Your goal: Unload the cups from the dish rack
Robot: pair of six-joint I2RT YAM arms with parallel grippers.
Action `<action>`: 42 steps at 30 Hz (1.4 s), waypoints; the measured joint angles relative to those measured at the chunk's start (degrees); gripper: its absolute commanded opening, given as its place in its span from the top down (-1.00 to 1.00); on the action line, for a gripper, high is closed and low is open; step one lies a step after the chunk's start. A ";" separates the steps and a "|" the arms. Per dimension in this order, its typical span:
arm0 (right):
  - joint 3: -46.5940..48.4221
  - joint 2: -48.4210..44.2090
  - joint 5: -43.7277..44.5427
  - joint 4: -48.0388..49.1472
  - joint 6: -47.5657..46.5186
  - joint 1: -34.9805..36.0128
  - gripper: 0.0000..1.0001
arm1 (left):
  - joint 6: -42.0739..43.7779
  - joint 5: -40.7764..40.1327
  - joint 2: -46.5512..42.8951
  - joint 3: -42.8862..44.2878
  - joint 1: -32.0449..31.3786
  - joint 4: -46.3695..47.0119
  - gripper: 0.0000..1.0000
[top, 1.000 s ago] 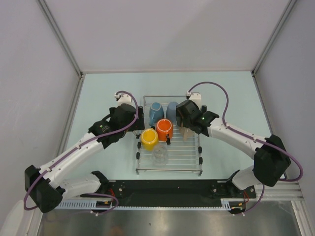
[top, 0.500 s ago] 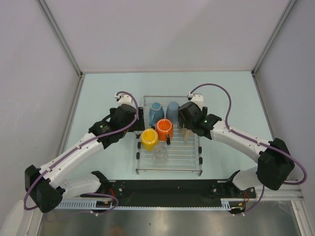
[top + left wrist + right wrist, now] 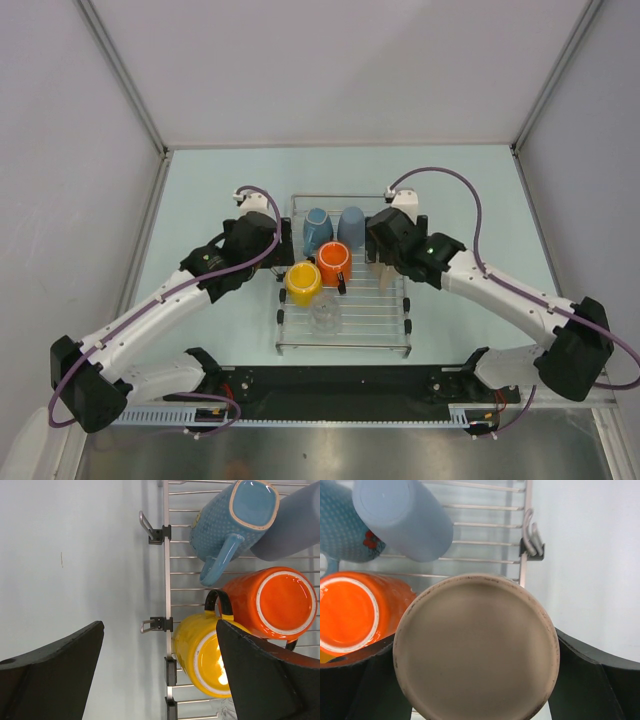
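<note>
Clear glass (image 3: pixel 324 316) sits nearest on dish rack (image 3: pixel 345 341), untouched. L gripper (image 3: pixel 160 625) hangs wide open, empty, by yellow cup (image 3: pixel 202 660) (prob. next pick). R gripper (image 3: pixel 475 680) looks clamped round bottom-up beige cup (image 3: pixel 476 630), sides pinched for a straight lift. Blue cups (image 3: pixel 317 229) lie at back.

The table (image 3: pixel 200 200) was a pale blue-green surface, closed in by light panels (image 3: pixel 60 150) at the back and on both sides. One thing lay directly on it: a flat silver wire rack (image 3: pixel 375 320), resting on small black feet (image 3: pixel 159 624). The rack sat between the left gripper (image 3: pixel 283 250) and the right gripper (image 3: pixel 378 262). Its left rail ran below the gap of the left gripper, with tabletop under that gripper's outer finger. Its right rail passed under the right gripper, and tabletop stretched beyond on the outer side.
</note>
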 measured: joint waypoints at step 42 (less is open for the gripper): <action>7.96 9.09 4.63 -7.67 8.26 -44.04 1.00 | -2.93 0.42 -0.87 0.02 0.00 -1.90 -0.94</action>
